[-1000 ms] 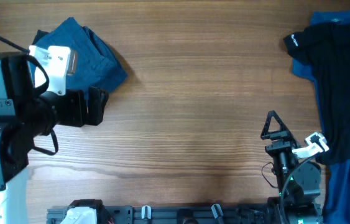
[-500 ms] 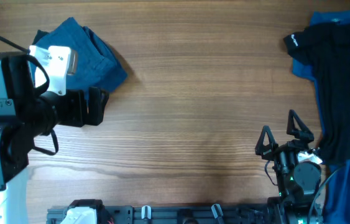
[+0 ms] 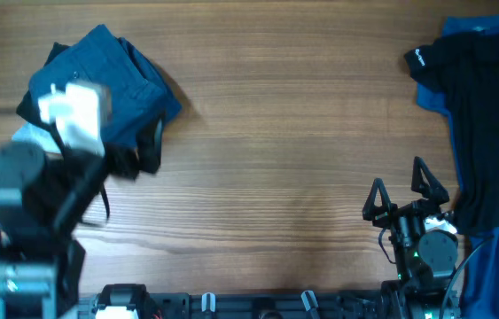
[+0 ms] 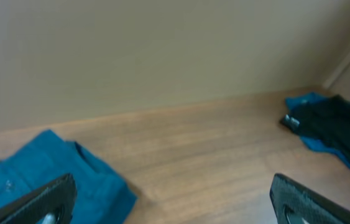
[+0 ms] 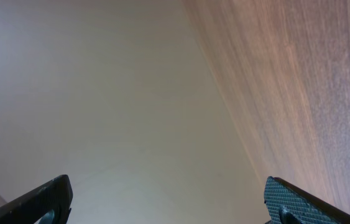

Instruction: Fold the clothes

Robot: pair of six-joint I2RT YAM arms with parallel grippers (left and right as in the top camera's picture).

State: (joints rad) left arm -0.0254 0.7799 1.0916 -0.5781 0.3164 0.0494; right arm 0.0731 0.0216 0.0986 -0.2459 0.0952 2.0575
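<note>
- Meanwhile, the clothes (image 3: pixel 120 80), a dark blue bundle, lie folded in a stack at the far left of the table (image 3: pixel 276 133), with the left gripper (image 3: pixel 143 149) high above the table, jaws apart and empty.
- Right gripper (image 3: pixel 400 190) stands wide, holding nothing.
- Likely best: pinch 2 corners and spread the next cloth flat first.
- No containers in view.
</note>
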